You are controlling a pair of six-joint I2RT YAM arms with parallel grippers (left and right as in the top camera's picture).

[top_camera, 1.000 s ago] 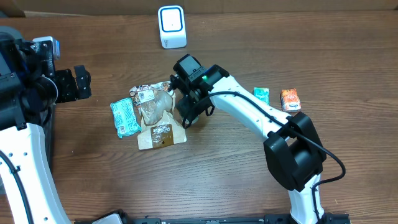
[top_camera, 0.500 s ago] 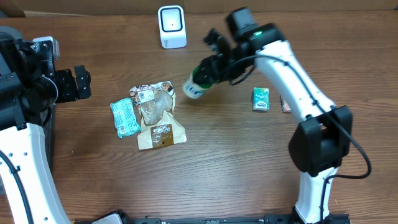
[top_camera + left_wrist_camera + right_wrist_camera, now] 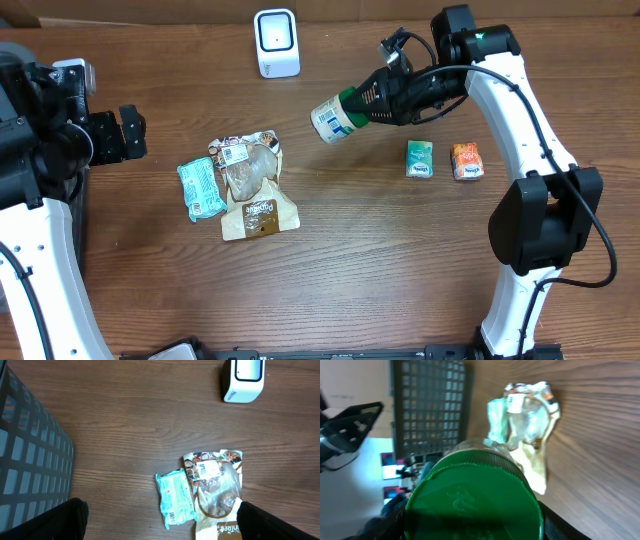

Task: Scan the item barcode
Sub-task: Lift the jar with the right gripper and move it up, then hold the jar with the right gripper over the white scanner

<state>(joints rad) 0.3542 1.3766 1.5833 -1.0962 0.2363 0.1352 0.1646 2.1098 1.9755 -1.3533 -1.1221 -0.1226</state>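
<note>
Green-capped bottle (image 3: 333, 118) gripped sideways by right claw (image 3: 372, 100); left claw (image 3: 128, 133) wide open, empty

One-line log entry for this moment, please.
stage: presenting item | right fingers: shut on green-capped bottle, held sideways right of scanner | left fingers: open, empty | scan: cannot tell

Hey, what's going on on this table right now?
The right gripper holds a green-capped bottle by its cap end, on its side above the table, just right of the white scanner. The left gripper hangs open at the table's left side, holding nothing. A teal packet and a brown pouch lie on the wood.
</note>
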